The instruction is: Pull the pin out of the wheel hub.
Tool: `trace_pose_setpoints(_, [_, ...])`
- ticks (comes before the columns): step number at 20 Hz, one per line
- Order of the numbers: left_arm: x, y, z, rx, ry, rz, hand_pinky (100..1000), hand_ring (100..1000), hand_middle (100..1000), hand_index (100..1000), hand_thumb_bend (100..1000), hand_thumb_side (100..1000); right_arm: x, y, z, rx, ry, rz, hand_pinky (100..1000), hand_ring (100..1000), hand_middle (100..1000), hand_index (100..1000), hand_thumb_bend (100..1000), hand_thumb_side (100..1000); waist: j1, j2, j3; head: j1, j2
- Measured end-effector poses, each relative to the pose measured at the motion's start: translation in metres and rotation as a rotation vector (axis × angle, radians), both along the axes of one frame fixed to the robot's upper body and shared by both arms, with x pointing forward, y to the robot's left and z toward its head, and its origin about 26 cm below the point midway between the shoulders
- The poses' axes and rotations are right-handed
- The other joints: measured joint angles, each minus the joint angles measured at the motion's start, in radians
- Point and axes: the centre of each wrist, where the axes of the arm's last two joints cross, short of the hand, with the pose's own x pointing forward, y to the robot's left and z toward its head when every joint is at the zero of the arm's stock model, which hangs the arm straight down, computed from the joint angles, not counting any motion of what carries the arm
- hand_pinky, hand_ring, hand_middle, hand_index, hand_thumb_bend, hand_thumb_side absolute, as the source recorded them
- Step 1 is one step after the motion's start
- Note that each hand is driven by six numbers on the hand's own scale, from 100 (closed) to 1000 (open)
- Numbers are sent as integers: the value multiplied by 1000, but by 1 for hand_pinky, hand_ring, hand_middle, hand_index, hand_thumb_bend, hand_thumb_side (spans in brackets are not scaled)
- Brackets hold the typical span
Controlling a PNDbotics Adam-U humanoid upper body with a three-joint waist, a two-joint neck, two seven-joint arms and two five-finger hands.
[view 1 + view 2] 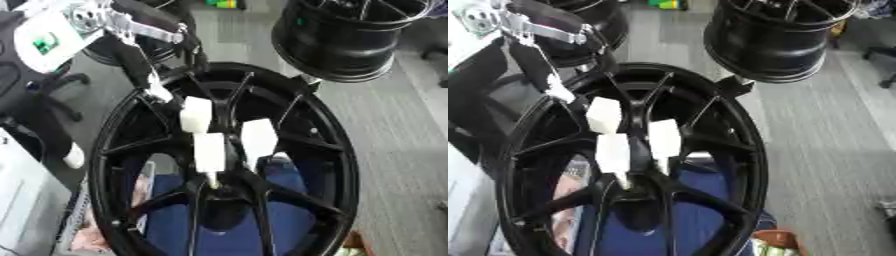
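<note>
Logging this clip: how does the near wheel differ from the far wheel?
The near wheel faces the camera, spokes showing; the far wheel is turned, showing its barrel. The left hand is at the near wheel's rim; nothing touches the far wheel. Both are black.

- No word, brand name or number could be read anywhere in either view.
- A white panel point(45, 42) on the robot's arm at the upper left carried a small green mark; its shape was too blurred to read as letters or a sign.
- A small green spot showed on the second black wheel point(341, 37) at the top; nothing could be read there.
</note>
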Motion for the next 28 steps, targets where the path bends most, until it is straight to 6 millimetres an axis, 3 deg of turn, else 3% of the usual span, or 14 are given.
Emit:
trace_pose_setpoints(6, [-9,-7,0,30,40,-10,777,777,734,873,469,607,0,0,-1,0,1,-1,866,722,626,764,100,332,3,-8,5,-4,9])
trace_pose_setpoints(15, [-20,-14,-3,81,69,18,790,792,746,860,542,621,-1,-1,-4,3,11,-5,866,720,623,762,100,355,7,-28,11,-19,27])
trace_pose_setpoints(28, [-24,-13,-3,132,11,92,803,803,755,853,549,612,-2,-2,-8,17,10,-3,866,720,621,761,100,378,10,-30,12,-19,34])
